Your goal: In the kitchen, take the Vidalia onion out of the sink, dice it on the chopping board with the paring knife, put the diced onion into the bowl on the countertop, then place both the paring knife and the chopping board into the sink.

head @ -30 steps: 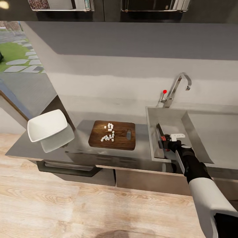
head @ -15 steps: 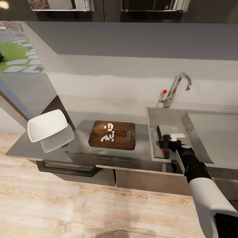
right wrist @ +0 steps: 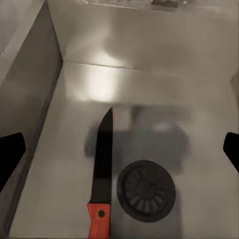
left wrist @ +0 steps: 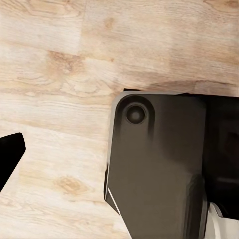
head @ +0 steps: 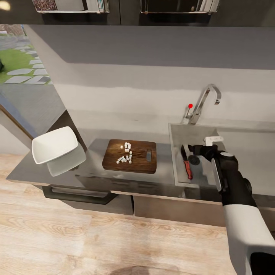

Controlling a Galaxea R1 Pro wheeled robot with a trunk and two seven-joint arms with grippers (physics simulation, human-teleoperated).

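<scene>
knife (right wrist: 102, 172): lies loose in sink (head: 177, 131), beside drain (right wrist: 146, 189)
right hand (head: 198, 149): open, empty, above sink
left hand: cannot tell
risk: diced onion (head: 125, 154) spills off board (head: 130, 155) if tilted before reaching bowl (head: 54, 144)

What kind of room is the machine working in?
A kitchen, it seems: a steel sink with a tall tap, a wooden chopping board on a dark countertop, and a white bowl.

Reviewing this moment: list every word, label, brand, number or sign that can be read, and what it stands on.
None can be read.
The knife lying in the sink carries no marking.
The chopping board and bowl are plain.
The framed items along the head view's upper edge are too blurred to tell.
</scene>
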